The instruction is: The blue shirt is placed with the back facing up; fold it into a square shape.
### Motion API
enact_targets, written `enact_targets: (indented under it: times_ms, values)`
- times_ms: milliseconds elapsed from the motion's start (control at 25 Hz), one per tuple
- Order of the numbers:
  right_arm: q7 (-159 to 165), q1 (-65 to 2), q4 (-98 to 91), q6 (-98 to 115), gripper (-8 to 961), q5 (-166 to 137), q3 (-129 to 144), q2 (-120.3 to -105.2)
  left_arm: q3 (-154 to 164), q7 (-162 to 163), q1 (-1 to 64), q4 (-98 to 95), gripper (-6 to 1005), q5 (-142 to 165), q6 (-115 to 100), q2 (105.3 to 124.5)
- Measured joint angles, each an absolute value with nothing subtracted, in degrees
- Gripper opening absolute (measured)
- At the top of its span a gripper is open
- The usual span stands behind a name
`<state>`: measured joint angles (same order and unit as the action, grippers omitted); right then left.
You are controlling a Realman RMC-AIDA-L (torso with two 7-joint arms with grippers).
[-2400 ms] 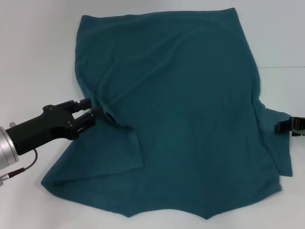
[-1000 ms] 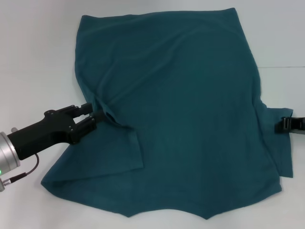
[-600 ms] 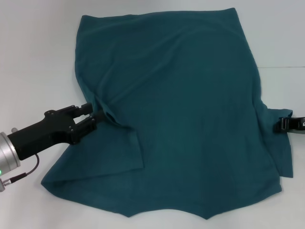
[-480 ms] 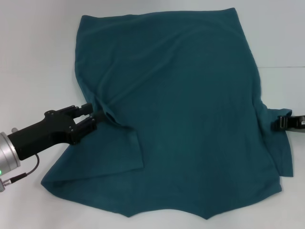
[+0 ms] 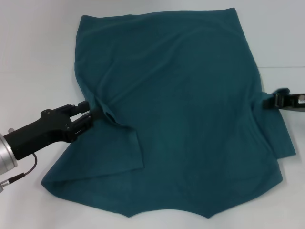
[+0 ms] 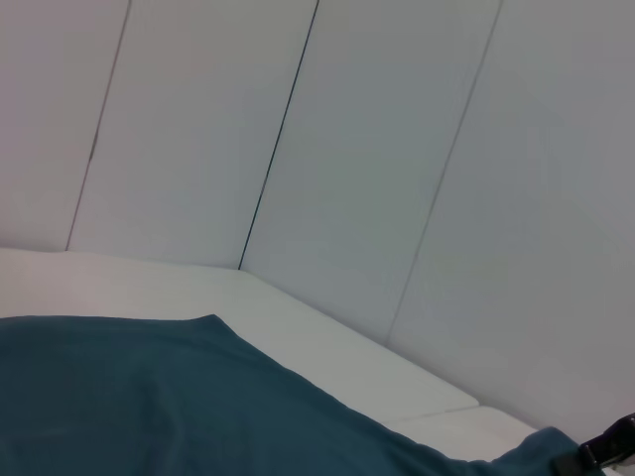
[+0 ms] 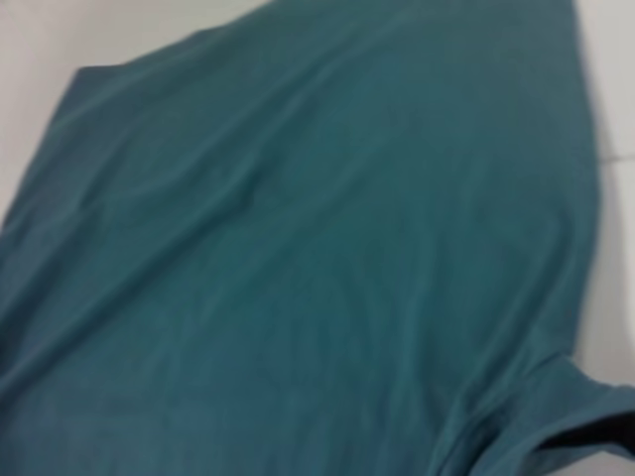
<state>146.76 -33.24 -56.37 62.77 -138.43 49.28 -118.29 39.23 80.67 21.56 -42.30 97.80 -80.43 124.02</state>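
The blue shirt [image 5: 181, 109] lies spread over the white table, wrinkled, its hem at the far side. At the shirt's left edge, by the sleeve fold, my left gripper [image 5: 96, 112] is open, holding no fabric. On the opposite side my right gripper [image 5: 268, 100] is shut on the edge by the right sleeve, and the cloth there is pulled up toward it. Teal fabric of the shirt [image 7: 298, 248] fills the right wrist view. In the left wrist view the shirt [image 6: 149, 397] lies low in front, with the right gripper [image 6: 607, 448] far off.
The white table [image 5: 33, 57] shows bare on both sides of the shirt. Pale wall panels [image 6: 377, 178] stand behind the table's far edge. A cable [image 5: 21, 172] hangs from the left arm near the front left.
My right gripper has moved farther from me and inward along the right edge, dragging the sleeve fabric with it. My left gripper's fingers have stayed apart by the fold; that arm has barely shifted.
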Motion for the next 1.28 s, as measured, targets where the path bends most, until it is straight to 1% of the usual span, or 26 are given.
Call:
enact_targets:
  times_ms: [240,400,680,880,1080,1280]
  values:
    - [146.67,-36.95,-53.11,61.90,34,-140.83,49.74,-118.56,38.44,80.68,21.05,-42.14,440,97.16,-81.43,124.02]
    - [147.67,-37.48,-53.53,60.95,37,-144.56,49.66,-118.92,36.73,80.69,20.71,-42.11,441,97.14,-82.47,124.02]
    - [150.34,-33.58,-61.58,62.27,43,-145.82,49.16,-119.03,35.48,80.61,20.32,-42.09,441,97.11,-82.74,124.01]
    - [151.65,-30.30,-68.13,65.34,47,-145.78,49.04,-119.50,35.48,80.44,20.30,-42.02,439,97.11,-82.78,124.01]
    - [152.54,-28.75,-71.93,67.70,51,-145.59,49.42,-120.00,35.49,80.36,20.30,-41.76,441,97.11,-82.98,124.01]
    - [153.33,-28.14,-74.10,67.86,55,-145.55,49.66,-120.08,34.87,80.27,20.14,-41.74,441,97.11,-83.40,124.01]
